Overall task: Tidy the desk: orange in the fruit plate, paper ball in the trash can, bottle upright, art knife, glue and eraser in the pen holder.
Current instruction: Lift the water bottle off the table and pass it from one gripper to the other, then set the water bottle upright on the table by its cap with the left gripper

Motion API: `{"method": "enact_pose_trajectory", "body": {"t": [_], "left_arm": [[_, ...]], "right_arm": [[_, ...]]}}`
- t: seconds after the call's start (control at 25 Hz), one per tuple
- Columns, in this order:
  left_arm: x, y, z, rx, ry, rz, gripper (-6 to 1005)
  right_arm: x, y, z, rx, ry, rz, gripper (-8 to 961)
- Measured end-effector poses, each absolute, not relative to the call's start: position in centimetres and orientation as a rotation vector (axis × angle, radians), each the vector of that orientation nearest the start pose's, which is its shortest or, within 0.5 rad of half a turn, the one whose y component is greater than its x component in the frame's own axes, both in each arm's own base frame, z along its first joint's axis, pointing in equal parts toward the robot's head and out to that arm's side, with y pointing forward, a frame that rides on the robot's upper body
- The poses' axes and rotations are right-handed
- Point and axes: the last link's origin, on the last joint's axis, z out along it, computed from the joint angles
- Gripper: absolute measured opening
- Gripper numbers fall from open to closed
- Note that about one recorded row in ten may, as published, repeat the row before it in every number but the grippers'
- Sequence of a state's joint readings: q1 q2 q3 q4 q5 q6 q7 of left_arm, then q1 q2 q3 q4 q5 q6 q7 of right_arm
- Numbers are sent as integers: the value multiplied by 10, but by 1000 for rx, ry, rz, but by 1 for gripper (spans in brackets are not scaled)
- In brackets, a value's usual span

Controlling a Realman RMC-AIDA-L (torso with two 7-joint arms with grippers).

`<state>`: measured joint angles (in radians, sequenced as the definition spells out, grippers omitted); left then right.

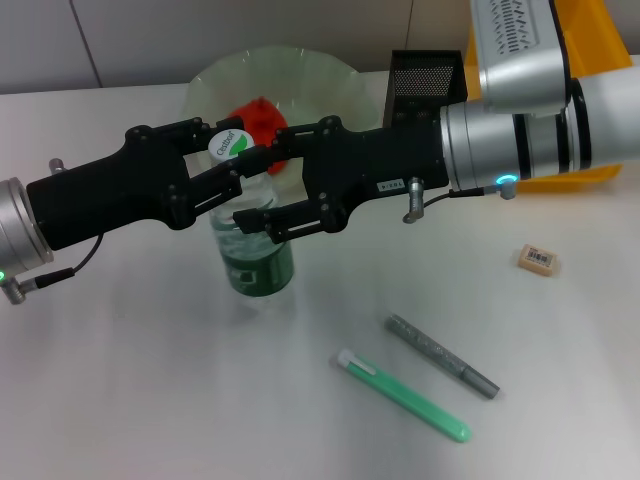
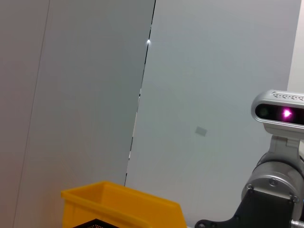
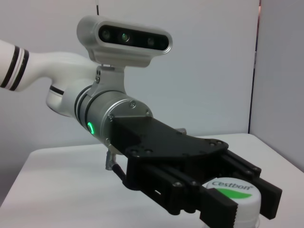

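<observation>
Both of my claws were at the bottle, which stood upright on the tabletop in front of the fruit plate. My left claw was clamped around the white-and-green cap, and the right wrist view showed its ridged fingers pressed against the cap's sides. My right claw reached in from the opposite side, one finger behind the neck and the other across the shoulder; they were open, not closed on the bottle. I judged the right claw was meant to steady the tall, light bottle so it would stay standing once released.

Each forearm lay nearly level above the tabletop, the left coming in from my left and the right from my right, wrists pointing at each other over the bottle.

The orange already sat in the fruit plate, partly hidden behind my claws. The pen holder stood just beside the plate, with the yellow trash can behind my right arm. Well apart on the near side, the eraser lay alone, and a green glue stick and a grey art knife lay close together. I saw no paper ball anywhere on the tabletop.
</observation>
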<state>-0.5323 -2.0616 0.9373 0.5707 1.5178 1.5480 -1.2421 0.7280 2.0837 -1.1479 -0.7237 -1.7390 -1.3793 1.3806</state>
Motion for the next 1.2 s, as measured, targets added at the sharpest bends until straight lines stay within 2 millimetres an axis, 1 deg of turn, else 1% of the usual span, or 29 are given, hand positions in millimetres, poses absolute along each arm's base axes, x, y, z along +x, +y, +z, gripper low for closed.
{"method": "enact_pose_trajectory", "body": {"t": [0.28,0.44,0.6,0.72,0.88,0.92,1.04,1.12,1.2], "left_arm": [[-217,341,-1,-2612,-415,-1093,434],[-216,341,-1,-2612,-414,-1094,434],[-217,341,0,-2608,-412,-1091,434],[-219,341,2,-2604,-412,-1086,434],[-220,342,6,-2597,-409,-1081,434],[-222,345,13,-2574,-407,-1078,434],[-224,347,18,-2556,-402,-1068,434],[-225,348,20,-2549,-402,-1060,434],[-228,355,28,-2513,-414,-1020,434]], "right_arm": [[145,373,-37,-2921,124,656,751],[149,370,-30,-2898,131,657,751],[158,365,-20,-2867,169,658,751],[171,356,-7,-2835,215,672,751],[193,340,14,-2788,291,707,751],[199,336,20,-2773,313,716,751],[218,323,37,-2724,381,761,751],[229,316,46,-2700,420,788,752],[238,307,52,-2684,450,808,752]]}}
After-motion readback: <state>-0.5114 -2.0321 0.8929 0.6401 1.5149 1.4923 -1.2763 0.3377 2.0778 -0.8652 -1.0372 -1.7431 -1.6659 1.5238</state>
